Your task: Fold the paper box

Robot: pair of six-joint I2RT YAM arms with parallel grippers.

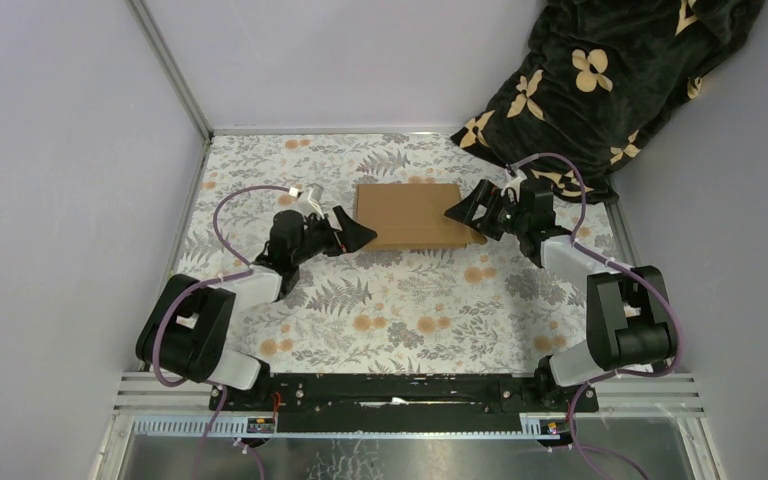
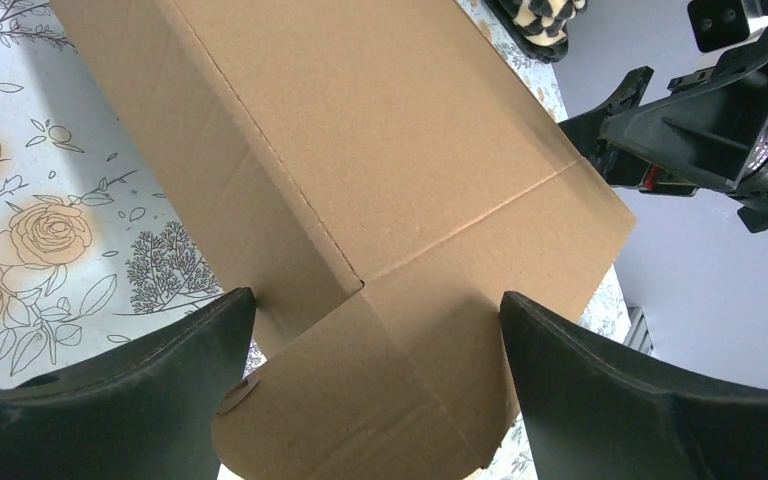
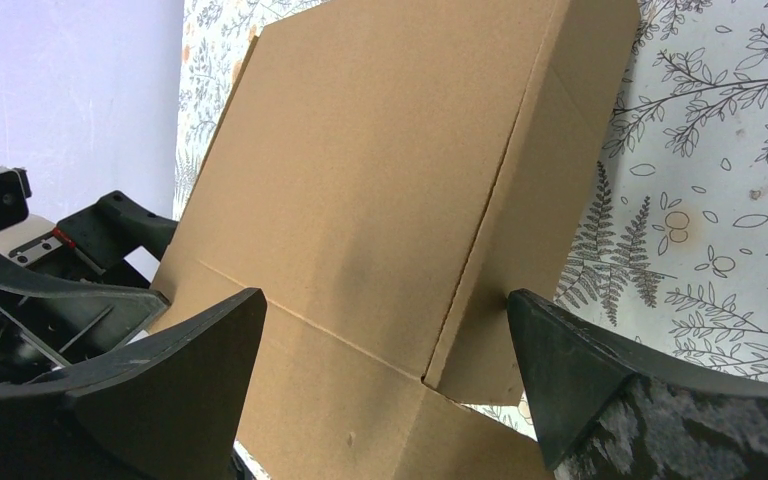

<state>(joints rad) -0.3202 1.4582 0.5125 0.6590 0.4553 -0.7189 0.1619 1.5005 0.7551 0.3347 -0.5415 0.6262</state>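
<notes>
The paper box (image 1: 408,214) lies on the flowery cloth (image 1: 390,310) near the far side of the table, in the middle between the two arms. It is plain brown, and from above it looks like a flat rectangle. The left gripper (image 1: 358,230) is at the left end of the box and the right gripper (image 1: 463,218) is at the right end, so they point at each other with the box between them. Both grippers have their fingers spread wide apart. Neither one has hold of anything. In the left wrist view, the two black fingers (image 2: 110,400) sit one on each side, and the end of the box reaches into the gap between them. One fingertip is right at the edge of the cardboard, but I cannot tell if it touches. You can see fold lines in the cardboard, a side wall bent down toward the cloth, and an end flap with a rounded corner coming toward the camera. The right wrist view looks much the same. Its fingers (image 3: 610,400) are far apart and the other end of the box comes in between them. That view shows the wide top, a long fold line and a narrow side bent down. A black blanket with tan flowers (image 1: 610,80) is bunched up in the far right corner, behind the right gripper.
</notes>
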